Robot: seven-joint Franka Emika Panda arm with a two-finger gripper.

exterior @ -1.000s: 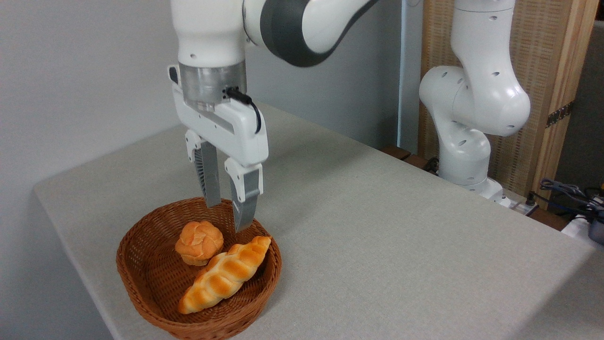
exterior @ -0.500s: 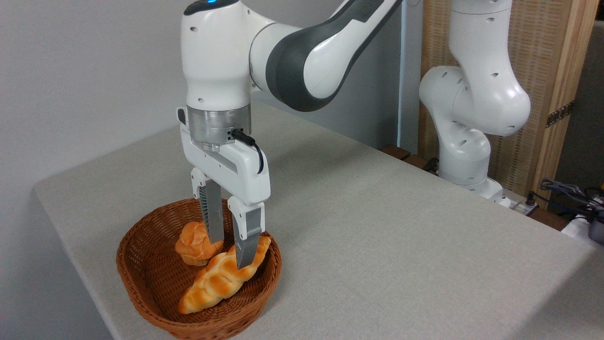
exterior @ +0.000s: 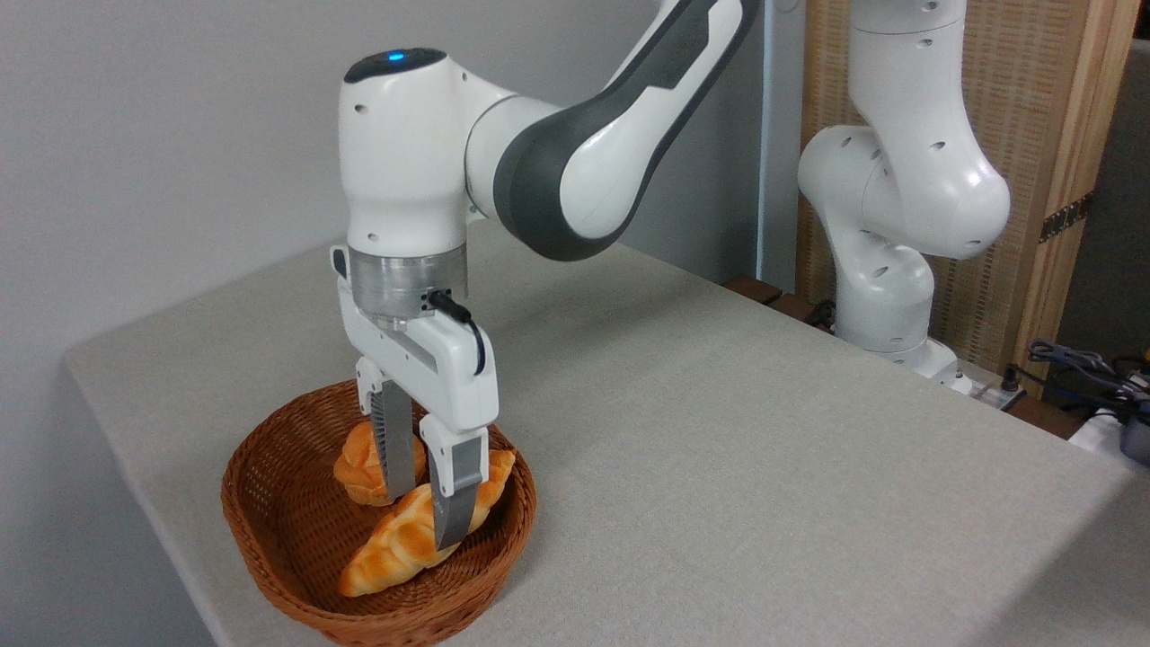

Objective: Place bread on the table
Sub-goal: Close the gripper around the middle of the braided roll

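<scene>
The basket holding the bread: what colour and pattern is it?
Brown woven wicker basket, clearest in the fixed camera view.

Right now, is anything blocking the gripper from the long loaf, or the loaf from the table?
Nothing blocks the gripper; its fingers straddle the bread. The round bun sits close behind. The basket rim must be cleared before reaching the bare table.

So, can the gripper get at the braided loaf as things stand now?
Probably yes. The gripper is down inside the wicker basket with one finger on each side of the braided loaf. The round bun sits close behind, but seems not to block it.
</scene>
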